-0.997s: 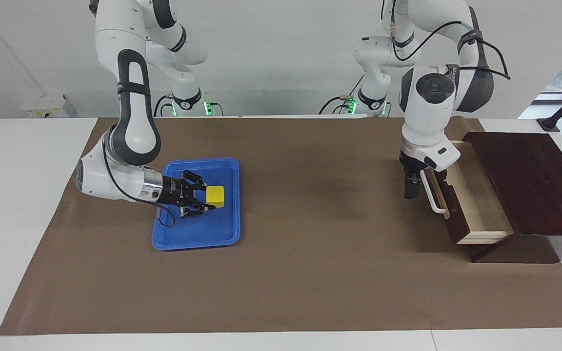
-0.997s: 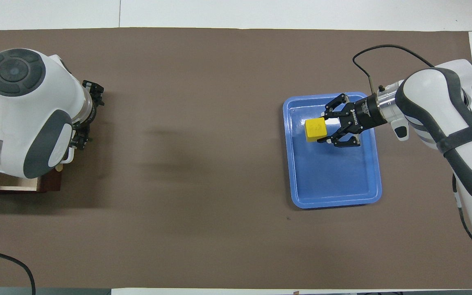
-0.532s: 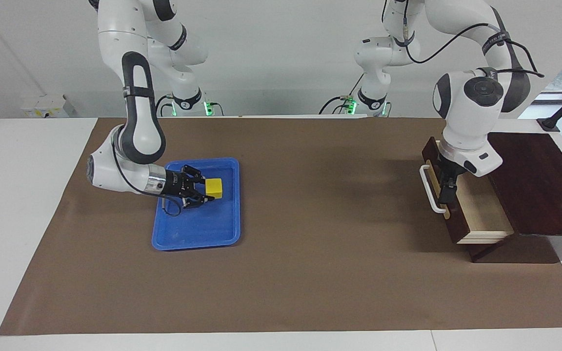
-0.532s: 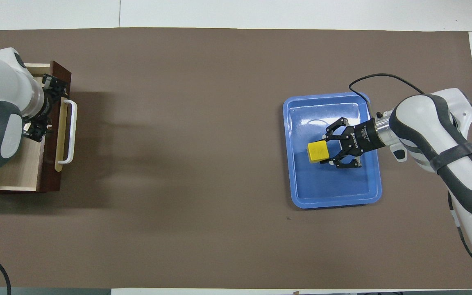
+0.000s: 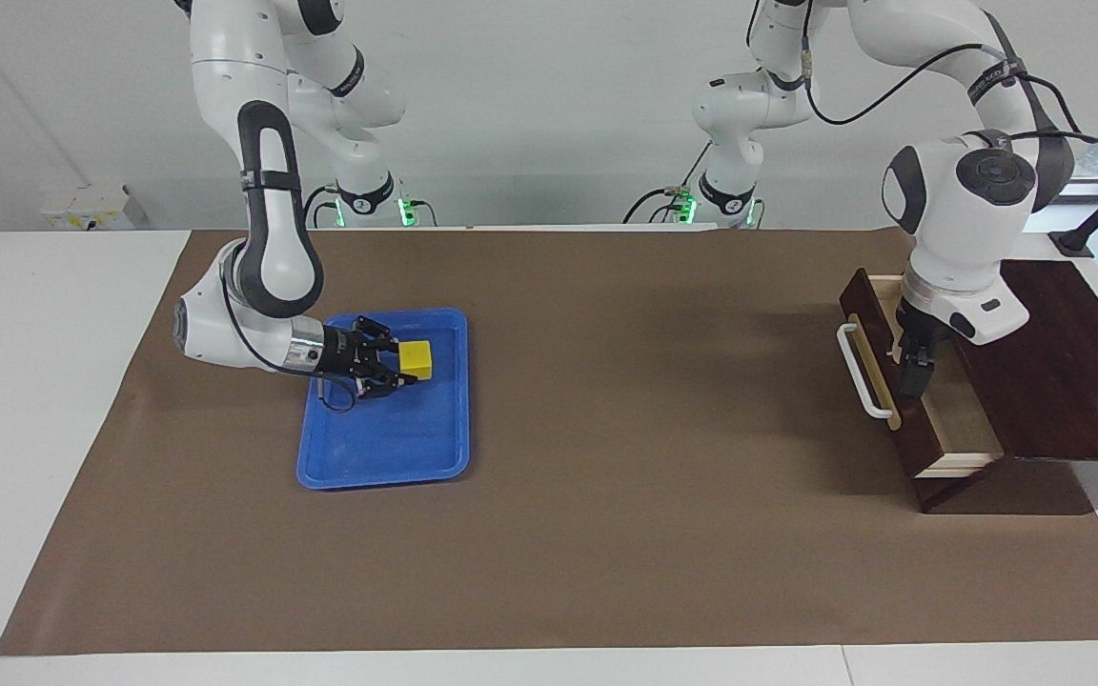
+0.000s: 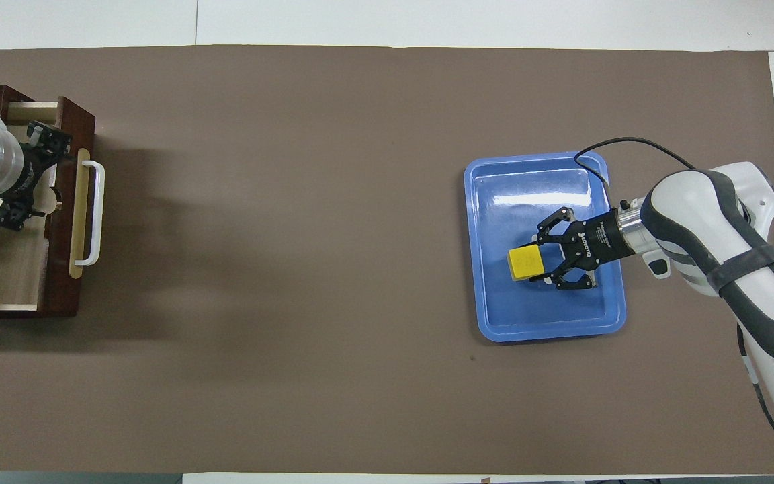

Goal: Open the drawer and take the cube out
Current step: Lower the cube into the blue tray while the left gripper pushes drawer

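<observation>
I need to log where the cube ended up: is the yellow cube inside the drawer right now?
No: the cube is over the blue tray, at the right gripper, while the open drawer shows only pale wood.
</observation>
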Robot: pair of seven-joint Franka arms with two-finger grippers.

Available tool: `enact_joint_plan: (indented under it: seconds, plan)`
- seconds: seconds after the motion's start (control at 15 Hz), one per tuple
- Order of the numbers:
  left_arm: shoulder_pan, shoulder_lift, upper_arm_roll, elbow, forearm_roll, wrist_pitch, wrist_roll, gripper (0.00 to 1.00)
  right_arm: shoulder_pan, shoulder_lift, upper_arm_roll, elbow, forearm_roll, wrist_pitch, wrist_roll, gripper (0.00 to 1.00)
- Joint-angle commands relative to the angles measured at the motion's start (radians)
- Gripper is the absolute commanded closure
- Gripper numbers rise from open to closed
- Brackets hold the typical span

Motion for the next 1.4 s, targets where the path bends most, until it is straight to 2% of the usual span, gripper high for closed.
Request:
enact_joint_plan:
  seconds: [0.0, 0.13, 0.4, 0.6, 0.93, 1.2, 1.33]
  plan:
    - [0.036, -0.025, -0.006, -0.038, 0.045, 0.021, 0.032, 0.00, -0.016, -0.039, 0.009, -0.040, -0.008, 0.011, -0.027, 1.00]
    - [0.023, -0.024, -0.006, -0.027, 0.048, -0.019, 0.030, 0.00, -0.013, -0.048, 0.009, -0.068, -0.005, 0.013, -0.029, 1.00]
    - [-0.019, -0.012, -0.008, 0.065, 0.075, -0.167, 0.013, 0.00, -0.005, -0.066, 0.010, -0.128, 0.004, 0.028, -0.061, 1.00]
    - [-0.063, -0.005, -0.008, 0.084, 0.107, -0.224, -0.110, 0.00, -0.002, -0.071, 0.012, -0.143, 0.006, 0.029, -0.061, 1.00]
    - [-0.077, -0.028, -0.012, 0.012, 0.108, -0.162, -0.359, 0.00, 0.005, -0.082, 0.013, -0.180, 0.027, 0.057, -0.076, 1.00]
    - [-0.059, -0.070, -0.011, -0.100, 0.108, -0.062, -0.364, 0.00, 0.030, -0.083, 0.013, -0.194, 0.035, 0.082, -0.072, 1.00]
    - [-0.037, -0.068, -0.011, -0.111, 0.108, -0.028, -0.355, 0.00, 0.030, -0.083, 0.013, -0.194, 0.035, 0.083, -0.072, 1.00]
